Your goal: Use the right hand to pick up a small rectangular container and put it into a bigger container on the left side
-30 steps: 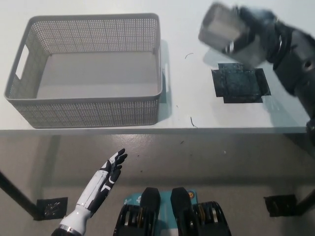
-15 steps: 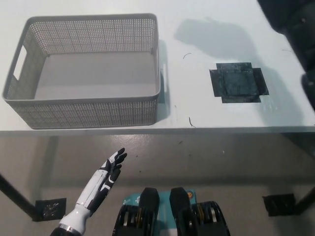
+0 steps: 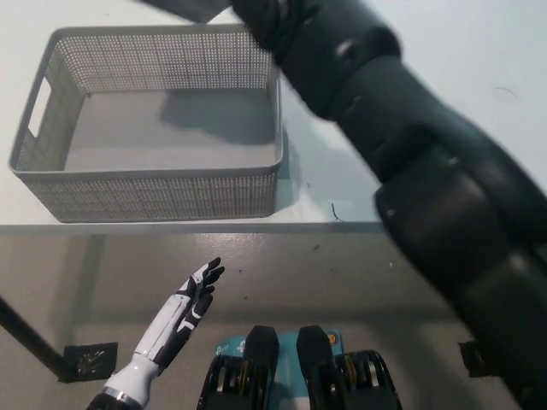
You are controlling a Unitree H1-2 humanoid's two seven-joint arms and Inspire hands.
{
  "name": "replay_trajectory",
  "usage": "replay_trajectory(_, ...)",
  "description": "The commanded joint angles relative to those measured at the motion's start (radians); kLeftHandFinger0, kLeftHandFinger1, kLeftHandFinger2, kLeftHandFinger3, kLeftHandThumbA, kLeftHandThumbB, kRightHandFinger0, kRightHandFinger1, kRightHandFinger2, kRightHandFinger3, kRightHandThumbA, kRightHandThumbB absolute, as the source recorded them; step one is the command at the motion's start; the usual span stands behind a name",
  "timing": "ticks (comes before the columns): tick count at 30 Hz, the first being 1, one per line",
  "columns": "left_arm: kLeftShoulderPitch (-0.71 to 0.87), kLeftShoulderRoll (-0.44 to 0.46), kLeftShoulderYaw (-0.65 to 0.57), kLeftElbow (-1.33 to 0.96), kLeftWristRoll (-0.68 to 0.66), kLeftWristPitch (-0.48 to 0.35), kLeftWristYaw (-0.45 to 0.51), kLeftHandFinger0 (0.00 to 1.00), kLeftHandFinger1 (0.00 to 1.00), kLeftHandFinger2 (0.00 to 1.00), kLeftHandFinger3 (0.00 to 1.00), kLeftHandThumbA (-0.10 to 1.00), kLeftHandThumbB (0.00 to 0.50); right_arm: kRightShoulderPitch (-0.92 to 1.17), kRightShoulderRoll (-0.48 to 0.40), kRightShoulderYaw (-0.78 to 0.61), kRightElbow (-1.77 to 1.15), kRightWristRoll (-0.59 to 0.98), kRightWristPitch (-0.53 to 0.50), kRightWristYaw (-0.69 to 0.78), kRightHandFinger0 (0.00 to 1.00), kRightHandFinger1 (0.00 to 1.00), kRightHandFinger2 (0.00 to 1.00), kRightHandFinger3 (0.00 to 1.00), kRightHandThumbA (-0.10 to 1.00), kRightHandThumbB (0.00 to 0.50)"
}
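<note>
My black right arm (image 3: 410, 162) crosses the head view from the bottom right to the top middle. Its hand (image 3: 261, 17) sits at the top edge, above the far right corner of the big grey perforated basket (image 3: 162, 192). A grey corner of the small rectangular container (image 3: 195, 8) sticks out to the left of that hand, cut off by the picture's edge. The hand seems closed around it. A shadow falls on the basket's bare floor. My white left hand (image 3: 190, 299) rests low at the lower left, below the table edge, fingers stretched apart and holding nothing.
The basket stands on a white table (image 3: 342, 201), whose front edge runs across the middle of the picture. A black table leg (image 3: 26, 337) shows at the lower left, above the floor.
My right arm has swung left across the picture and now covers the black mat on the table. Hand and container have gone from the upper right to above the basket's far right corner. The left hand stays put.
</note>
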Motion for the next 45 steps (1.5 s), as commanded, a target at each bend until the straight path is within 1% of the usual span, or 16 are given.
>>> replay_trajectory(1, -0.018, 0.019, 0.001, -0.035, 0.003, -0.016, -0.023, 1.0, 1.0, 1.0, 1.0, 1.0, 0.29, -0.049, 0.041, 0.03, 0.013, -0.023, 0.014, -0.054, 0.0, 0.31, 0.67, 0.6, -0.1, 0.212)
replay_trajectory(5, -0.015, 0.025, 0.002, -0.046, 0.002, -0.002, -0.031, 1.0, 1.0, 1.0, 1.0, 1.0, 0.293, -0.038, 0.063, 0.056, 0.03, -0.03, 0.049, -0.041, 0.13, 0.35, 0.68, 0.61, -0.1, 0.216)
replay_trajectory(7, -0.018, 0.029, 0.002, -0.048, 0.002, 0.005, -0.037, 1.0, 1.0, 1.0, 1.0, 1.0, 0.292, -0.026, 0.071, 0.079, 0.038, -0.044, 0.06, -0.028, 0.0, 0.26, 0.62, 0.62, -0.1, 0.219)
replay_trajectory(9, -0.023, 0.032, 0.001, -0.045, -0.001, 0.005, -0.044, 1.0, 1.0, 1.0, 1.0, 1.0, 0.284, -0.014, 0.072, 0.091, 0.041, -0.045, 0.057, -0.013, 0.0, 0.18, 0.57, 0.56, -0.1, 0.231)
replay_trajectory(14, -0.03, 0.03, 0.0, -0.047, -0.007, 0.009, -0.053, 1.0, 1.0, 1.0, 1.0, 1.0, 0.288, 0.014, 0.079, 0.133, 0.051, -0.069, 0.089, 0.001, 0.0, 0.21, 0.59, 0.62, -0.1, 0.236)
replay_trajectory(15, -0.028, 0.03, 0.001, -0.048, -0.015, 0.012, -0.059, 1.0, 1.0, 1.0, 1.0, 1.0, 0.294, 0.025, 0.082, 0.137, 0.052, -0.07, 0.094, -0.003, 0.16, 0.4, 0.78, 0.92, -0.1, 0.255)
replay_trajectory(17, -0.029, 0.029, 0.002, -0.053, -0.021, 0.021, -0.064, 1.0, 1.0, 1.0, 1.0, 1.0, 0.295, 0.034, 0.082, 0.145, 0.053, -0.073, 0.102, -0.006, 0.17, 0.34, 0.58, 0.83, -0.1, 0.247)
replay_trajectory(18, -0.03, 0.029, 0.003, -0.054, -0.021, 0.021, -0.065, 1.0, 1.0, 1.0, 1.0, 1.0, 0.294, 0.041, 0.082, 0.155, 0.056, -0.08, 0.11, 0.0, 0.09, 0.22, 0.38, 0.75, -0.1, 0.24)
replay_trajectory(20, -0.036, 0.031, 0.005, -0.046, -0.025, 0.011, -0.07, 1.0, 1.0, 1.0, 1.0, 1.0, 0.291, 0.044, 0.081, 0.169, 0.059, -0.088, 0.119, 0.014, 0.11, 0.3, 0.47, 0.65, 0.0, 0.229)
replay_trajectory(21, -0.039, 0.033, 0.006, -0.046, -0.027, 0.013, -0.073, 1.0, 1.0, 1.0, 1.0, 1.0, 0.29, 0.039, 0.081, 0.176, 0.061, -0.092, 0.132, 0.043, 0.37, 0.56, 0.73, 0.99, 0.31, 0.267)
replay_trajectory(22, -0.044, 0.033, 0.006, -0.044, -0.028, 0.013, -0.076, 1.0, 1.0, 1.0, 1.0, 1.0, 0.291, 0.035, 0.079, 0.172, 0.063, -0.085, 0.137, 0.074, 0.5, 0.69, 0.94, 1.0, 0.51, 0.341)
replay_trajectory(24, -0.054, 0.032, 0.007, -0.039, -0.029, 0.005, -0.08, 1.0, 1.0, 1.0, 1.0, 1.0, 0.289, 0.027, 0.075, 0.172, 0.065, -0.077, 0.141, 0.134, 0.75, 1.0, 1.0, 1.0, 0.66, 0.432)
replay_trajectory(27, -0.061, 0.032, 0.005, -0.041, -0.031, 0.011, -0.088, 1.0, 1.0, 1.0, 1.0, 1.0, 0.295, 0.029, 0.067, 0.15, 0.062, -0.053, 0.127, 0.147, 1.0, 1.0, 1.0, 1.0, 0.7, 0.478)
replay_trajectory(34, -0.066, 0.035, 0.005, -0.048, -0.017, 0.022, -0.093, 1.0, 1.0, 1.0, 1.0, 1.0, 0.312, 0.034, 0.066, 0.149, 0.06, -0.053, 0.132, 0.176, 1.0, 1.0, 1.0, 1.0, 0.76, 0.5)
replay_trajectory(38, -0.071, 0.034, 0.004, -0.042, -0.022, 0.018, -0.096, 1.0, 1.0, 1.0, 1.0, 1.0, 0.313, 0.017, 0.055, 0.138, 0.056, -0.044, 0.138, 0.186, 1.0, 1.0, 1.0, 1.0, 0.93, 0.5)
replay_trajectory(45, -0.081, 0.03, 0.0, -0.034, -0.004, 0.014, -0.09, 1.0, 1.0, 1.0, 1.0, 1.0, 0.32, -0.082, -0.057, 0.028, 0.018, 0.027, 0.045, 0.121, 1.0, 1.0, 1.0, 1.0, 1.0, 0.5)
